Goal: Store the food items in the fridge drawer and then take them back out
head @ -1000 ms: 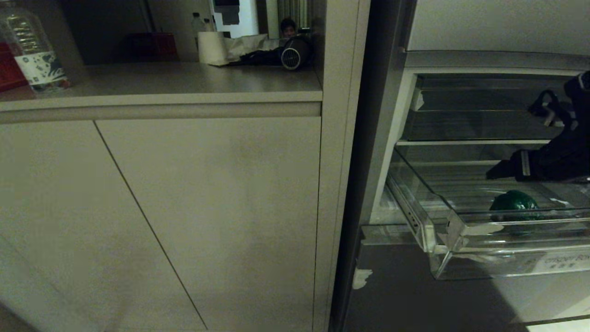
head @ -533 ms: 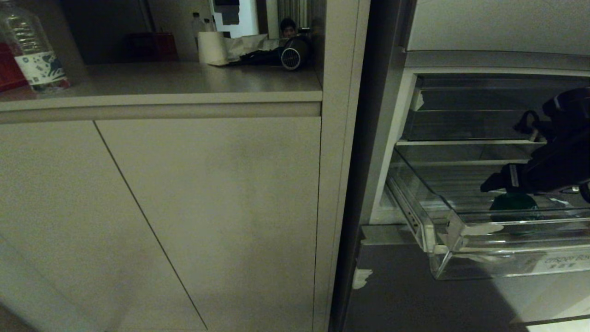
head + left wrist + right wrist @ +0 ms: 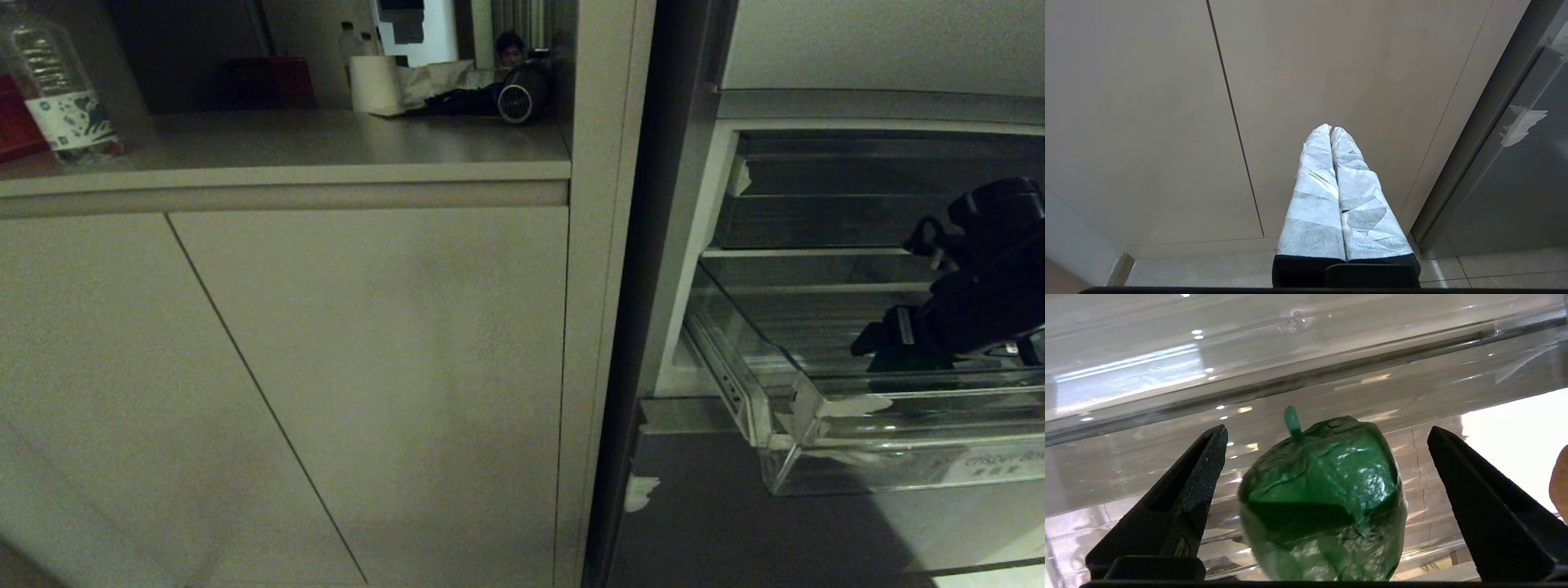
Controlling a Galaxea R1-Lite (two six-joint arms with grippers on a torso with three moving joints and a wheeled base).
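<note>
We see our right gripper (image 3: 1327, 433) reaching into the pulled-out fridge drawer (image 3: 816, 408), its two black fingers (image 3: 1180, 490) spread as wide as they go and closed on nothing. Between them, touching neither, sits a glossy green bell pepper (image 3: 1323, 502) with a short stem, resting on the drawer's clear floor. In the head view our right arm covers almost all of the pepper; only a dark green sliver (image 3: 906, 359) shows under the wrist, seen through the transparent drawer wall, and the arm itself runs off the picture's right edge, as does the drawer. At the very edge of the right wrist view a bit of something orange-brown (image 3: 1559, 482) peeks in, cut off so much that we cannot tell what it is or whether it lies inside the drawer.

Our left gripper (image 3: 1331, 130) hangs parked facing the beige cabinet doors (image 3: 1331, 61), its white-wrapped fingers pressed together with nothing between them; it does not show in the head view.

Above the cabinet, a counter (image 3: 326, 139) carries a plastic bottle (image 3: 57, 90) cut off at the corner, a paper roll (image 3: 374, 84) and a dark round-ended device (image 3: 518, 94) too dim to identify. A person (image 3: 510, 49) is partly visible beyond it.
</note>
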